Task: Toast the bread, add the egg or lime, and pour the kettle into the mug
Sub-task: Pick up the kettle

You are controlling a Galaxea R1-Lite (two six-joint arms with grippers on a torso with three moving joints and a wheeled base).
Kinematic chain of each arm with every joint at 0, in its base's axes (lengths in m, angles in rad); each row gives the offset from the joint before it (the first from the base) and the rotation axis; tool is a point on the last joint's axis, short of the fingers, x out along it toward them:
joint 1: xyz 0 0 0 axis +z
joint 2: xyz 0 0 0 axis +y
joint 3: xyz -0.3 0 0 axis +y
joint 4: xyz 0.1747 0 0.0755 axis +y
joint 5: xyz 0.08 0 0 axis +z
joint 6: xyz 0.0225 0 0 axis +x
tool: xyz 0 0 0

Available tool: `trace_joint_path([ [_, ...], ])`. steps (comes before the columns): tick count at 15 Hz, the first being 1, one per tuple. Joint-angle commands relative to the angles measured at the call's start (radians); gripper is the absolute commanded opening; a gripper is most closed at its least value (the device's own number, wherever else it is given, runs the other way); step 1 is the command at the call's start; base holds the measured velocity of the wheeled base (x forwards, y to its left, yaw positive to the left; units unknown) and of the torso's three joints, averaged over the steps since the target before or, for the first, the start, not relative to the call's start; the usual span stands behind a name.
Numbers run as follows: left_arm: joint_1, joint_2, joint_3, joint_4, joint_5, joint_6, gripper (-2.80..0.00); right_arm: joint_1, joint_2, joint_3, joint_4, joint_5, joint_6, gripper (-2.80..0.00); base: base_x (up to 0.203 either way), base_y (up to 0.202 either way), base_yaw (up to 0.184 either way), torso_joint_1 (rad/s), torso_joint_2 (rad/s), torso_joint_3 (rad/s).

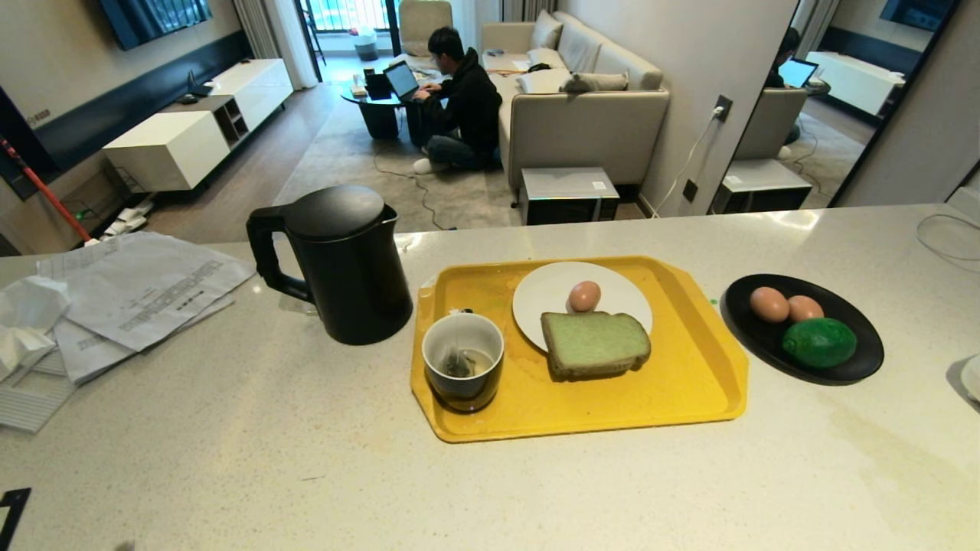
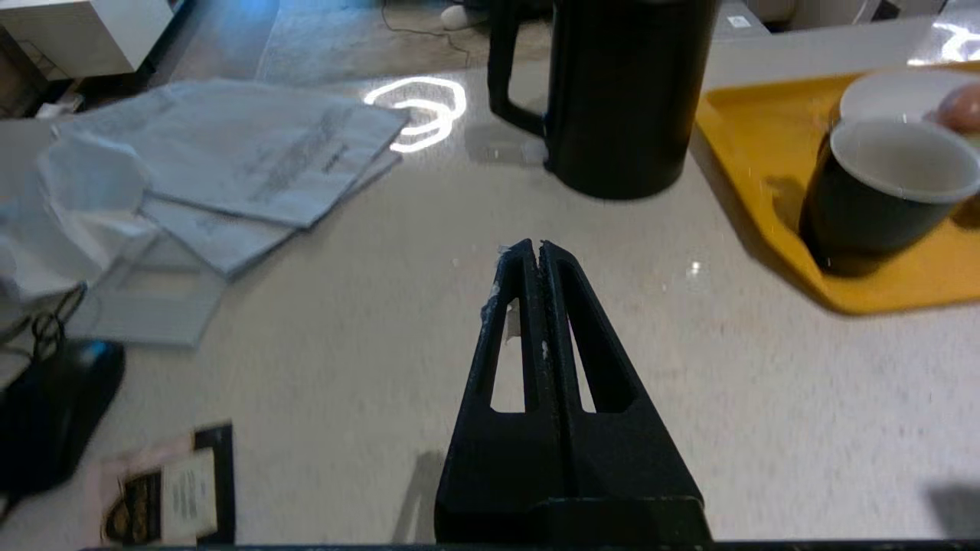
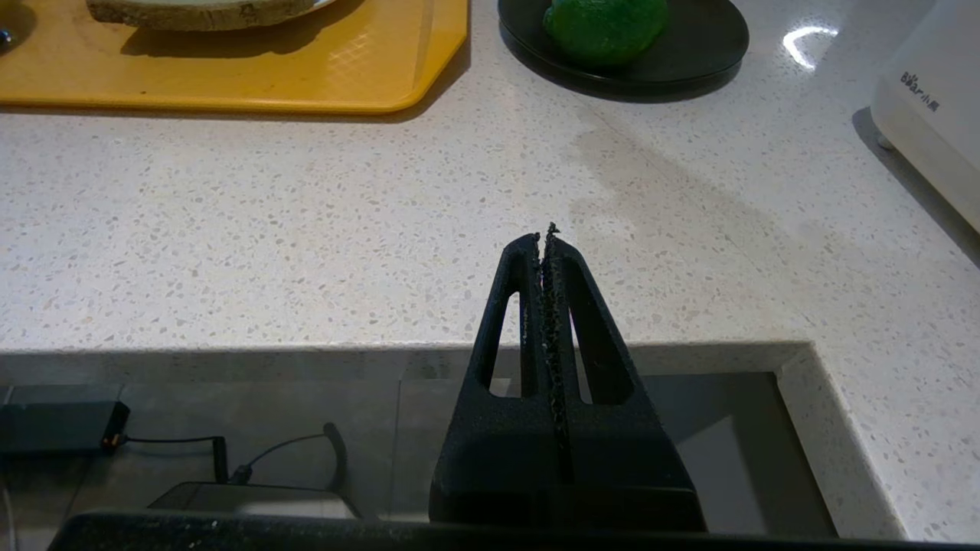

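The black kettle [image 1: 337, 264] stands on the counter left of the yellow tray [image 1: 689, 383]. On the tray, the dark mug [image 1: 463, 371] holds a tea bag, and a white plate [image 1: 551, 287] carries the green bread [image 1: 596, 343] and one egg [image 1: 584, 295]. A black dish [image 1: 857, 367] to the right holds two eggs [image 1: 769, 303] and the lime [image 1: 819, 342]. My left gripper [image 2: 538, 246] hovers shut and empty over bare counter, short of the kettle [image 2: 624, 92] and mug [image 2: 880, 191]. My right gripper [image 3: 545, 236] is shut and empty at the counter's near edge, short of the lime [image 3: 605, 27].
Loose papers [image 1: 138, 295] lie at the counter's left. A white appliance [image 3: 934, 99] stands at the far right. A recess with cables [image 3: 230, 451] opens below the counter's near edge. A person sits on the floor in the room beyond [image 1: 459, 99].
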Motion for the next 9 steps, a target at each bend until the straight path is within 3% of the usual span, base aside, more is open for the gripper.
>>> trace_joint_path([
  [1,0.000,0.343,-0.131,-0.099,0.000,0.001,-2.80,0.000,0.000,0.002,-0.001,0.000,0.001,-2.80,0.000,0.000,0.000,0.000,0.00,0.000],
  [4,0.004,0.614,-0.198,-0.317,0.000,0.003,-2.80,0.000,0.000,0.002,-0.001,0.001,0.001,-2.80,0.000,0.000,0.000,0.000,0.00,0.000],
  [7,0.007,0.760,-0.214,-0.478,-0.002,0.003,-2.80,0.000,0.000,0.002,-0.001,0.001,-0.001,-2.80,0.000,0.000,0.000,0.000,0.00,0.000],
  [8,0.007,0.770,-0.203,-0.491,-0.008,-0.003,0.00,0.000,0.000,0.002,-0.001,0.001,-0.001,-2.80,0.000,0.000,0.000,0.000,0.00,0.000],
  [9,0.007,0.770,-0.184,-0.494,-0.014,-0.004,0.00,0.000,0.000,0.002,-0.001,0.000,-0.001,-2.80,0.000,0.000,0.000,0.000,0.00,0.000],
])
